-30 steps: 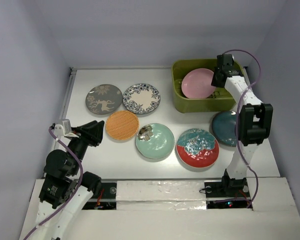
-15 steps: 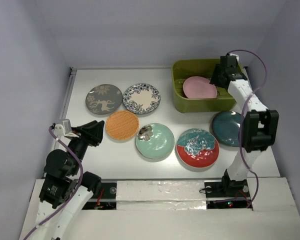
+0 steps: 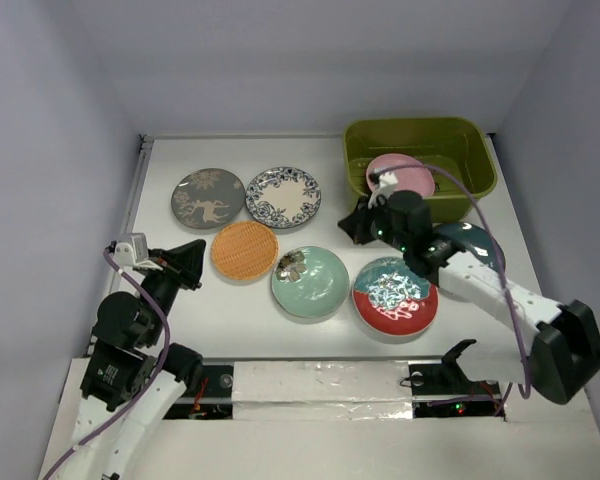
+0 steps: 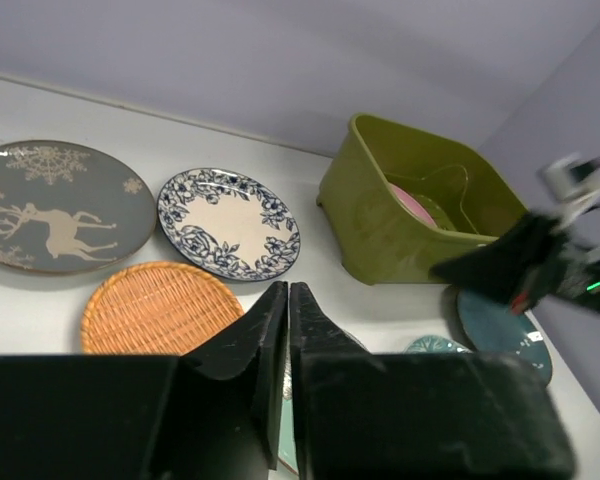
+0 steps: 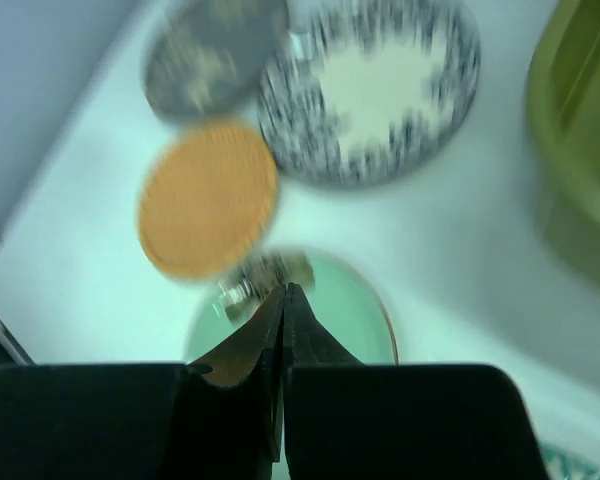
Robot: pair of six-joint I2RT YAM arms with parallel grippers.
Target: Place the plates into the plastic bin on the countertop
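Observation:
The pink plate (image 3: pixel 400 176) lies inside the olive-green plastic bin (image 3: pixel 475 140) at the back right. On the white countertop (image 3: pixel 180 310) lie the grey deer plate (image 3: pixel 208 197), blue floral plate (image 3: pixel 283 196), orange plate (image 3: pixel 244 250), mint green plate (image 3: pixel 310 281), red-and-teal plate (image 3: pixel 395 295) and the dark teal plate (image 3: pixel 477 240), which is partly under the right arm. My right gripper (image 3: pixel 352 227) is shut and empty, above the gap between the floral and mint plates. In the blurred right wrist view its tips (image 5: pixel 285 290) hang over the mint plate (image 5: pixel 350 310). My left gripper (image 3: pixel 192 260) is shut and empty beside the orange plate.
Grey walls close in the back and both sides. A strip of silver tape (image 3: pixel 320 385) runs along the near edge between the arm bases. The right arm's forearm (image 3: pixel 480 280) stretches low across the red-and-teal and dark teal plates.
The right gripper let go of the pink plate, which now lies flat in the bin. The right arm swung out of the bin, up and left toward the mint plate. The left arm stayed put.

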